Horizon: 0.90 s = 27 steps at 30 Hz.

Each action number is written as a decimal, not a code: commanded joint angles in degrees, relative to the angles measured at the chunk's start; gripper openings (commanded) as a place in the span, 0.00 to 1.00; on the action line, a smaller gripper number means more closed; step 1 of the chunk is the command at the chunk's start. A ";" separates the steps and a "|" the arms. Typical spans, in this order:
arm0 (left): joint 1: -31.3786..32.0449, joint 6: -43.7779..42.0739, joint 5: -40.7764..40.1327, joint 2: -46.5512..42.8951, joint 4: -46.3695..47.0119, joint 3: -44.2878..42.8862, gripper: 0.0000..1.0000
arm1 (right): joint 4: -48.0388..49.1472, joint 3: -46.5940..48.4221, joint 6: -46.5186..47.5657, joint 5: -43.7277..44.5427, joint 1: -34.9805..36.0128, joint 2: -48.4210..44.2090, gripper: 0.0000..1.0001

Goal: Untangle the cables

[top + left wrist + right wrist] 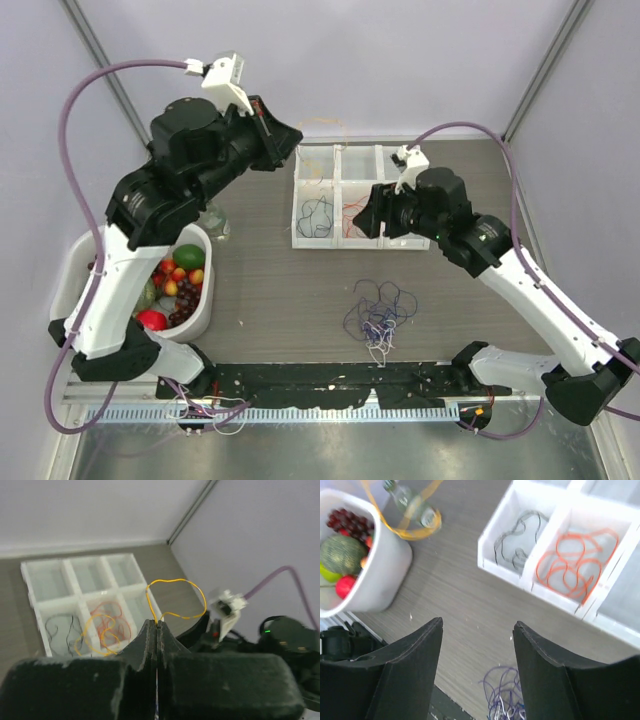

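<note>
The left gripper (156,625) pinches the yellow cable (175,581) over the white tray (500,569). The right gripper (477,630) is spread wide and holds nothing. The black cable (517,540) and the orange cable (575,562) lie in the tray. The purple tangle (378,315) lies on the table (270,290).

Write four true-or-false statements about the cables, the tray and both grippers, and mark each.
1. The left gripper is shut on the yellow cable. True.
2. The right gripper holds the red-orange cable. False: its jaws stand open and empty, and that cable lies in a compartment of the tray.
3. The black cable lies in the compartment next to the red-orange cable. True.
4. The purple tangle lies inside the tray. False: it lies on the table, apart from the tray.
</note>
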<state>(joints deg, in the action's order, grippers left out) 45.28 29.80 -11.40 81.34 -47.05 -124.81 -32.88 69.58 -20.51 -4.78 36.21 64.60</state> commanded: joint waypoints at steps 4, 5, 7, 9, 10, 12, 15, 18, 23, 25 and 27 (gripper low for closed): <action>-7.74 11.23 13.83 -0.04 -5.25 6.06 0.00 | -1.22 11.62 6.01 -0.40 -0.08 -1.14 0.65; -8.53 12.29 16.03 0.22 -5.07 6.86 0.00 | -0.17 12.59 6.71 -1.28 -0.08 -1.23 0.66; -9.24 13.44 19.55 0.57 -4.64 8.26 0.00 | 1.50 13.03 7.24 -4.53 -0.08 -0.79 0.67; -9.33 14.23 21.85 1.45 -4.63 8.62 0.00 | 3.17 13.82 7.15 -8.83 -0.08 1.14 0.67; -9.33 14.67 22.90 1.89 -4.55 8.62 0.00 | 3.26 14.17 7.07 -9.72 -0.17 2.62 0.67; -9.51 15.46 24.22 2.77 -5.07 8.01 0.00 | 4.31 14.79 6.19 -11.92 0.00 4.39 0.69; -9.42 16.69 25.63 3.73 -5.42 8.18 0.00 | 10.01 12.26 4.78 -12.63 0.35 4.40 0.70; -9.51 17.92 26.51 4.26 -5.07 8.45 0.00 | 11.44 11.01 4.87 -11.84 0.71 4.92 0.70; -9.68 19.41 27.30 5.23 -3.58 8.36 0.00 | 11.09 10.67 5.48 -12.54 2.46 5.72 0.63; -9.68 19.77 27.48 5.58 -3.23 8.10 0.00 | 11.17 10.05 5.48 -12.10 2.99 5.63 0.54; -9.77 20.21 27.74 6.02 -3.05 7.92 0.00 | 11.26 9.43 5.57 -12.54 2.91 5.63 0.44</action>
<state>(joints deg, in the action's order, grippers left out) 35.92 48.31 14.11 86.78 -52.58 -116.07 -24.77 79.72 -15.16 -16.25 38.63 70.63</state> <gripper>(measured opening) 0.009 0.524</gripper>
